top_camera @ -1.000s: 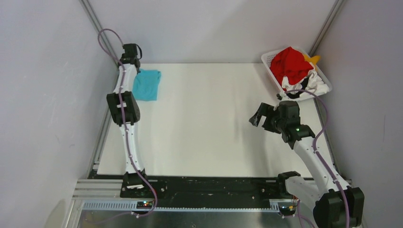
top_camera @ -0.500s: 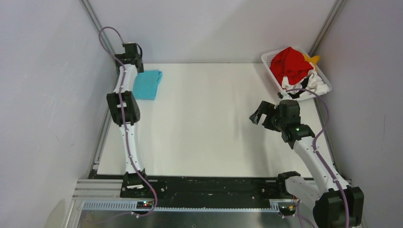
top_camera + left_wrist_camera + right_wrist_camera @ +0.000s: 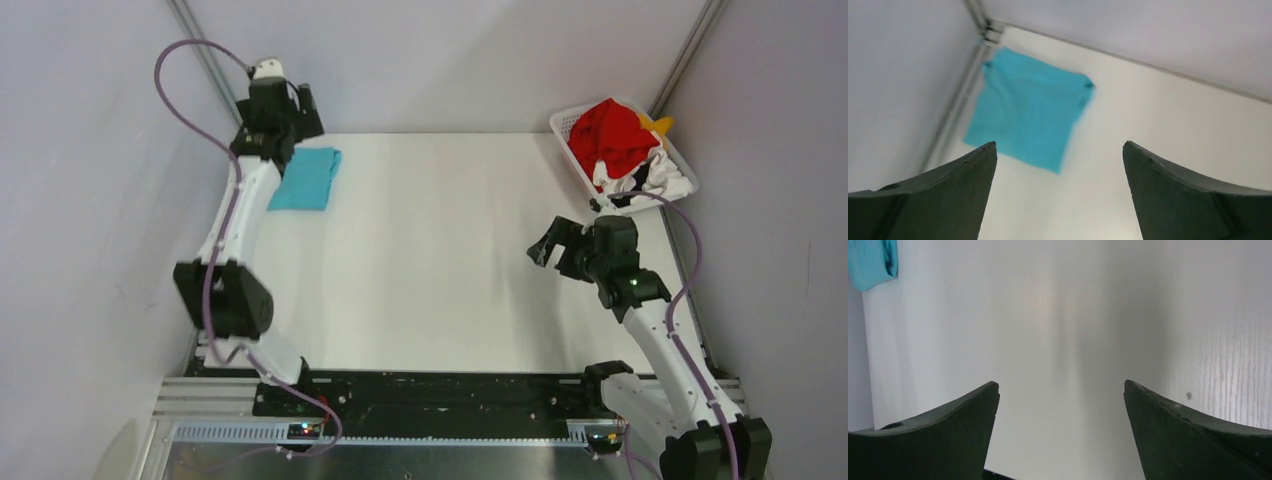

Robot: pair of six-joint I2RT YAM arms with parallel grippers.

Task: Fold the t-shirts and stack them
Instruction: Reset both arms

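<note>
White perforated basket (image 3: 574, 124) sits at the far right corner of the table (image 3: 440, 270), partly over the right edge. It is heaped with t-shirts: red shirt (image 3: 610, 135) on top, yellow-orange shirt (image 3: 661, 125) poking out at the far side, white-and-black shirt (image 3: 660, 180) at the near side. Teal t-shirt (image 3: 306, 178) lies folded flat at the far left of the table, near the left edge and well apart from the basket. Nothing lies between the teal shirt and the basket.

Table is plain white and matte, with a faint speck in the right wrist view. Pale grey walls close in on the left, far and right sides, with metal posts in the far corners. A black rail runs along the near edge at the arm bases.

Left arm stretches far, elbow low at the left and wrist raised over the far left corner. Left tool (image 3: 1059, 150) hangs above the teal shirt, fingers spread wide, holding nothing and clear of the cloth. Right arm is bent on the right side, with the right tool (image 3: 1060, 387) pointing left above bare table, fingers wide apart and empty. Purple cables loop along both arms.
</note>
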